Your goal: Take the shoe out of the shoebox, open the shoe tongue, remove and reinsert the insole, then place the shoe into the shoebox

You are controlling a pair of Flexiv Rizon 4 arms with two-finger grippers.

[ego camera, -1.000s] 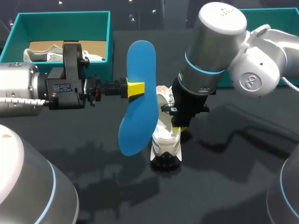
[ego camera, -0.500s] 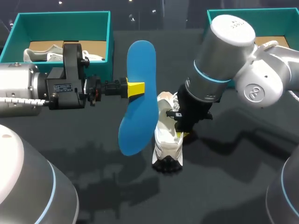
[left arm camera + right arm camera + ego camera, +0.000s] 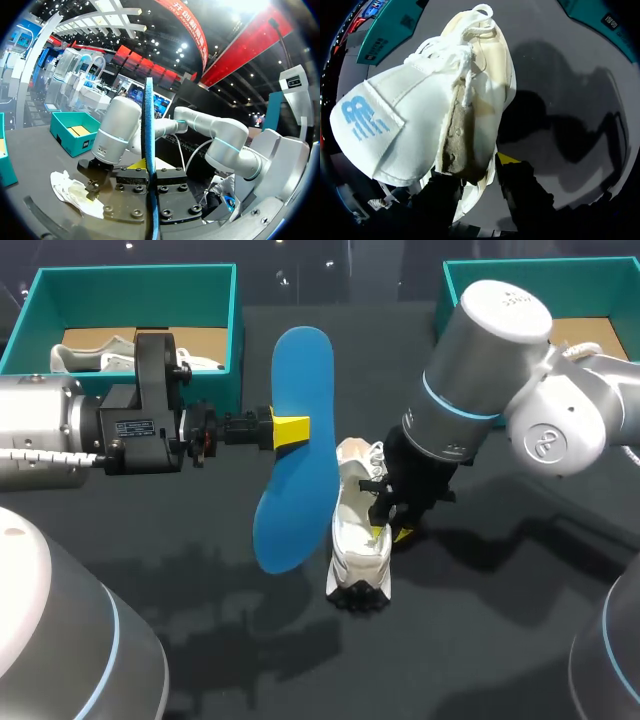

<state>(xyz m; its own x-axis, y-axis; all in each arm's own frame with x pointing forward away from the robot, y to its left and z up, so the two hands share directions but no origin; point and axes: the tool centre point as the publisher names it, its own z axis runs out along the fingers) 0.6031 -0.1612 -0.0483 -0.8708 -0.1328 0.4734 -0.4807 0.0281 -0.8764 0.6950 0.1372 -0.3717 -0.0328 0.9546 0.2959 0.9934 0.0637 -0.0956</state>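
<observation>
The blue insole hangs on edge above the desk, clamped at its middle in the left tool. Just beside it the white sneaker rests on the desk, laces loose and tongue folded back. Its bare footbed shows, and the right tool pinches its side wall. A teal shoebox stands open at the far left.

The blue insole, clamped upright in the left gripper, is walling off the left side of the shoe. The right arm is crowding its right side. Bare table is spreading before the shoe; the left box and right box are sitting well behind.
</observation>
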